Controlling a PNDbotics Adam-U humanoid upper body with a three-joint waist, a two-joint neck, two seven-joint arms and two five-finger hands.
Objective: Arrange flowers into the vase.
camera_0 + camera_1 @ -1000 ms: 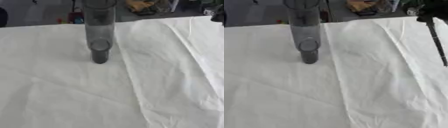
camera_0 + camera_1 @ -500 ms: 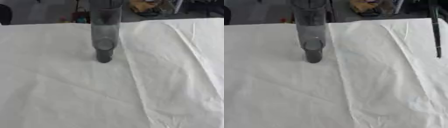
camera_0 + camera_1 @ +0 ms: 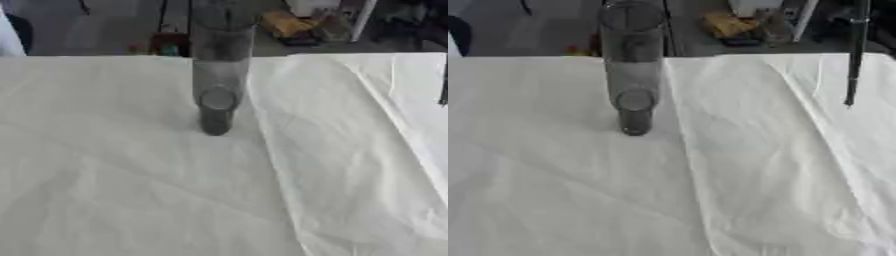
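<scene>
Whole desk [image 3: 131,190] is covered in a wrinkly white cloth [image 3: 745,165], creases running near to far on the right side. Past the far edge it's dark floor with a yellowish thing [image 3: 282,25] and some blurry clutter

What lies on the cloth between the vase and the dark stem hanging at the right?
Only bare white tablecloth, creased, between the vase and the stem; the right eye view shows it best.

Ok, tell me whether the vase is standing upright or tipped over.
Upright. The vase stands on its base on the white cloth, open rim at the top. No stems show inside it.
</scene>
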